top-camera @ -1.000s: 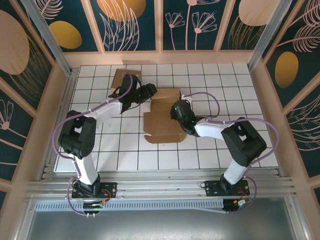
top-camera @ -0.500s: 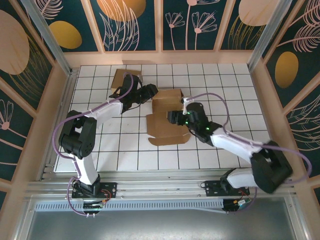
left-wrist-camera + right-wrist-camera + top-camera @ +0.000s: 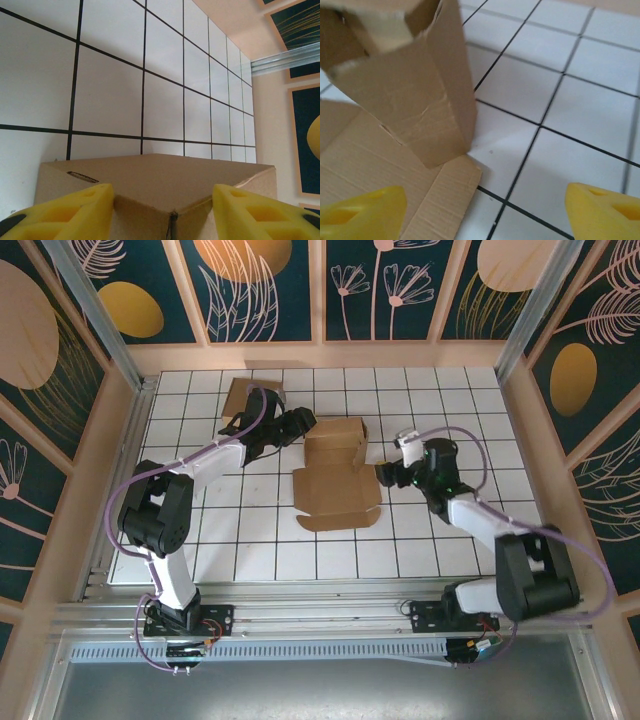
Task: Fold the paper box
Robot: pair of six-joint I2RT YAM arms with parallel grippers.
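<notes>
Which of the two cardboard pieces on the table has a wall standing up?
The paper box at the table's middle: its far wall stands upright above the flat base. The other cardboard piece, toward the far left, looks flat.

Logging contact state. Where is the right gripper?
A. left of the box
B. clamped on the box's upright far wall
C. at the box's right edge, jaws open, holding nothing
C: the right gripper hangs by the paper box's right edge, jaws apart, empty.

One paper box (image 3: 335, 490), one cardboard piece (image 3: 240, 398)
</notes>
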